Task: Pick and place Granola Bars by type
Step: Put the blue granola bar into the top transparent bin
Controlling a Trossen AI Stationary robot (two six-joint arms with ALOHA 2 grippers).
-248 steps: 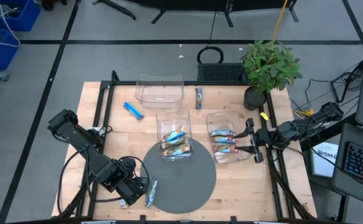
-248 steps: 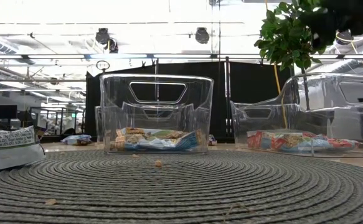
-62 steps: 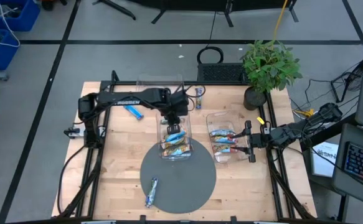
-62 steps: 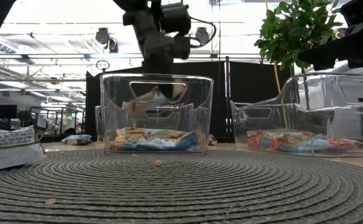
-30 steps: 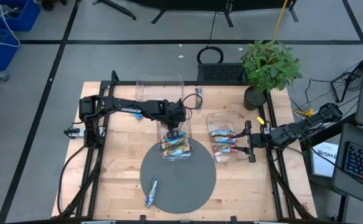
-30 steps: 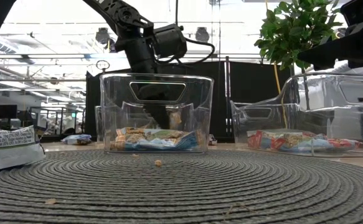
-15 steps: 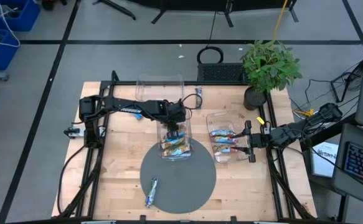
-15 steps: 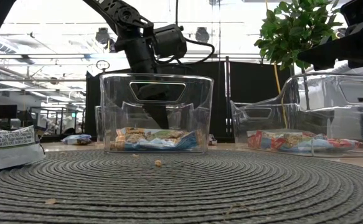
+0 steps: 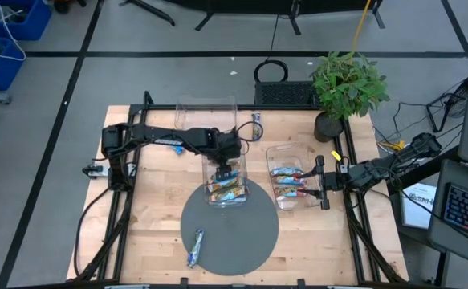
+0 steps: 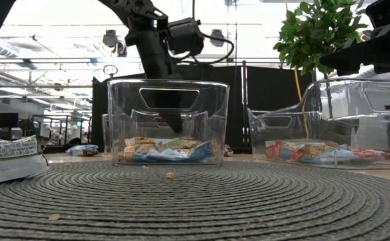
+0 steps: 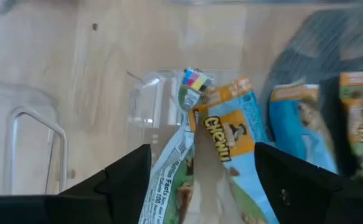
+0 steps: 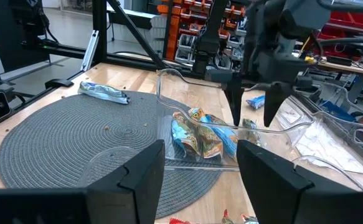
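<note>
While my left pincer (image 9: 227, 170) is hanging spread and empty inside the middle clear bin (image 9: 242, 191), over the Chewy bars (image 11: 231, 140) lying on its floor, I am lifting straight up, clear of its walls.

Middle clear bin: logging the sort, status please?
Left gripper open inside middle clear plastic bin, empty. Tan-and-blue foil granola bars lie beneath. Right gripper open by right-hand clear bin. Nothing obstructing.
</note>
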